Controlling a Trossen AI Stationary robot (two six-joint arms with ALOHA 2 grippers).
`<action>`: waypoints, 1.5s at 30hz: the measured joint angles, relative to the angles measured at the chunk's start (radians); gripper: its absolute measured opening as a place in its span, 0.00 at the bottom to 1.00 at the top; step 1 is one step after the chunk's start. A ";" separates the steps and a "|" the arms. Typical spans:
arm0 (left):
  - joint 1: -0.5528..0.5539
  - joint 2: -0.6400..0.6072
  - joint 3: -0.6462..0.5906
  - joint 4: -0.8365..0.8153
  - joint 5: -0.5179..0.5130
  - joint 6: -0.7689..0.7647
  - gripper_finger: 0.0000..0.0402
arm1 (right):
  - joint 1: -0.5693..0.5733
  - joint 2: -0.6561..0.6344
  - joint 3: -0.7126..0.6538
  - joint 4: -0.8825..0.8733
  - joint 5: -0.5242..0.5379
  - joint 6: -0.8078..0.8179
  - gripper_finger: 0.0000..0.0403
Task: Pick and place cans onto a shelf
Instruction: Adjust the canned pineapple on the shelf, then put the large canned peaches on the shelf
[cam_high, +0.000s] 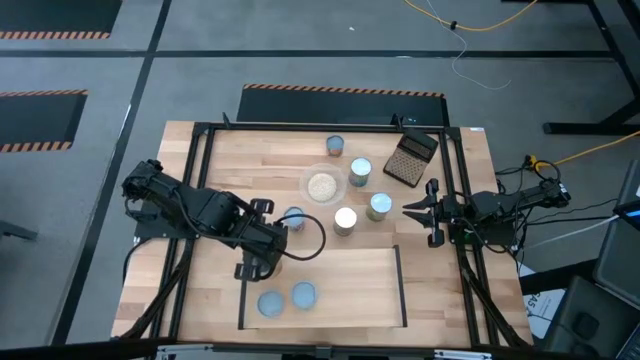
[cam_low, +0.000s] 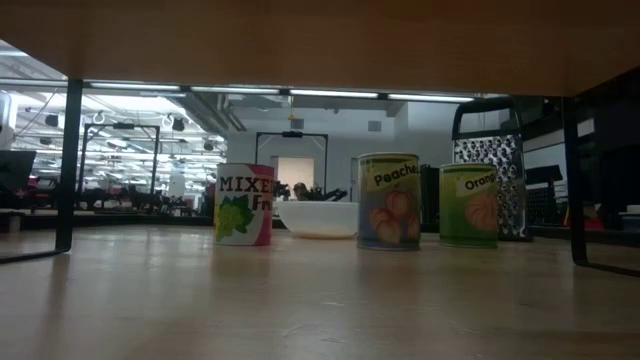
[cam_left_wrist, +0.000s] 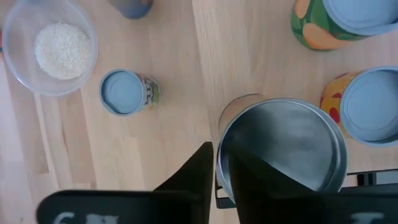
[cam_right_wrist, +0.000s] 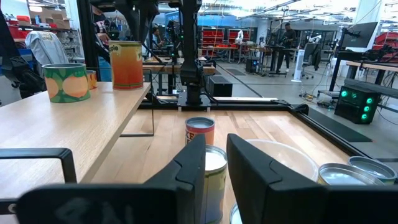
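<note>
The shelf (cam_high: 350, 280) is a raised light-wood board at the table's near side. Two blue-topped cans (cam_high: 271, 303) (cam_high: 303, 294) stand on it near its left end. A silvery-topped can (cam_left_wrist: 286, 143) stands upright in the shelf's far left corner, under my left gripper (cam_high: 262, 255), which hides it from above. The gripper (cam_left_wrist: 222, 155) points down, slightly open, one finger outside the can's rim and one over its top. Several more cans (cam_high: 345, 220) stand on the table beyond the shelf. My right gripper (cam_high: 428, 210) waits open and level at the right edge. My left gripper straddles the silvery-topped can's rim (cam_left_wrist: 219, 177) from above, one finger (cam_left_wrist: 199, 171) outside the wall and the other (cam_left_wrist: 267, 186) over the top. Whether either finger touches the can, I cannot tell. The can stands upright on the shelf.
A clear bowl of grains (cam_high: 323, 186) sits among the table's cans, and a dark grater (cam_high: 412, 158) stands at the far right. The black frame bars (cam_high: 200, 150) run along the table's sides. Bare shelf board lies to the right of its cans.
</note>
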 joint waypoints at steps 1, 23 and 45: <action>0.000 0.000 0.000 0.002 0.000 0.000 0.12 | 0.000 0.000 0.000 0.000 0.000 0.000 0.18; -0.001 0.000 0.000 0.013 0.000 0.001 0.20 | 0.000 0.000 0.000 0.000 0.000 0.000 0.18; -0.007 -0.134 0.000 0.044 -0.052 0.003 0.20 | 0.000 0.000 0.000 0.000 0.000 0.000 0.18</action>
